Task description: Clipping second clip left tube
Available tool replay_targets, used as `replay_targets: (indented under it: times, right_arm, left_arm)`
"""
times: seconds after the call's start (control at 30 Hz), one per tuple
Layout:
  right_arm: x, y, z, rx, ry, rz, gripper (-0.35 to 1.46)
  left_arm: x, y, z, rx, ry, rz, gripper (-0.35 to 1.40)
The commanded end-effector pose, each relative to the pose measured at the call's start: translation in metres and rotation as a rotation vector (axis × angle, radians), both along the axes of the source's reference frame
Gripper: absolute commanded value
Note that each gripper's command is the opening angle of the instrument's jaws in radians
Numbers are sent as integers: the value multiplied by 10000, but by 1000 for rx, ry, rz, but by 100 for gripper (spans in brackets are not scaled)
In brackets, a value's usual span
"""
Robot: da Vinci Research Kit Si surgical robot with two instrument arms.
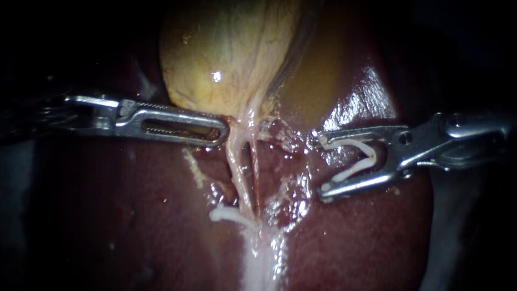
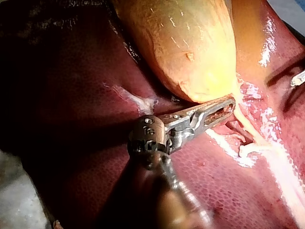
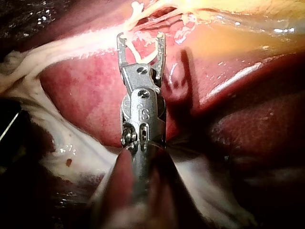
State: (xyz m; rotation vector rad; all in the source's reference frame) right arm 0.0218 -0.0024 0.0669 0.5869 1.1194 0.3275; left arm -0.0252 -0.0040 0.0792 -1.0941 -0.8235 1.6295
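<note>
Gripping a pinch of pale stringy tissue (image 1: 235, 126) at the narrowing neck of the swollen yellow-tan gallbladder (image 1: 226, 54) with the slim silver left instrument (image 1: 222, 131), and clenching its slotted jaws on that pinch, as far as the endoscope and left wrist views are showing. Carrying a white, open V-shaped clip (image 1: 355, 159) in the silver right instrument (image 1: 320, 165), bracing the clip's two legs against the spread jaws, one on each side. Hovering with that load over the glossy dark red liver (image 1: 366, 242), well apart from the thin pale left tube (image 1: 235, 161), and pointing the jaw mouth toward it.

Finding that tube running down from the gallbladder's neck, just beside a second pale strand, and showing a dark slit in between. Noting a small white closed clip (image 1: 226, 214) already sitting low on it, near the merging of both strands into a broad white band. Judging the step as barely under way: not yet touching the left tube with the V-shaped clip.

Leaving, by this reading: crossing the gap, straddling the left tube alone between the gallbladder's neck and the closed clip, squeezing down, then letting go. Needing care to be avoiding the neighbouring strand.
</note>
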Motion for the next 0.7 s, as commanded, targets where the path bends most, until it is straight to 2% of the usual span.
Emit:
replay_targets:
  times: [0.03,0.33,0.47,0.7]
  right_arm:
    - [0,0,0,0,0,-1,49]
    - [3,-3,3,-3,-1,1,50]
    - [4,-3,3,-3,-2,1,50]
    - [6,-3,3,-3,-2,2,50]
  left_arm:
    - [2,1,-2,1,-1,1,-35]
    - [19,5,-30,12,-6,3,-35]
    - [25,4,-44,16,-3,2,-35]
    - [32,3,-57,17,-3,-4,-35]
